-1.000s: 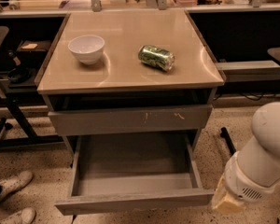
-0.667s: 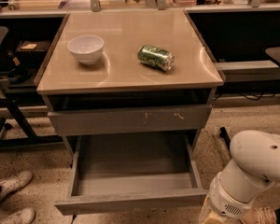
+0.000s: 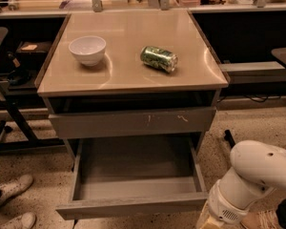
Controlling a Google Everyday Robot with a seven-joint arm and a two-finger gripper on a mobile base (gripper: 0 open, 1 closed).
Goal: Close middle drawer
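Note:
The middle drawer [image 3: 133, 175] is pulled far out of the grey cabinet, showing a bare grey box interior; its flat front [image 3: 133, 206] faces me at the bottom. Above it, the drawer with pale scratch marks on its front [image 3: 133, 122] stands slightly out. My white arm [image 3: 257, 175] comes in from the lower right. My gripper [image 3: 207, 222] is at the bottom edge of the view, right beside the right end of the middle drawer's front, and is mostly cut off.
On the tan cabinet top [image 3: 128, 70] stand a white bowl [image 3: 87, 49] and a green can [image 3: 158, 58] lying on its side. A dark stand's legs [image 3: 9, 123] and someone's shoes [image 3: 12, 190] are at the left. A long counter [image 3: 133, 4] runs behind.
My arm has moved left and lower, bringing the gripper from beside the cabinet toward the right end of the middle drawer's front. The drawer has not moved.

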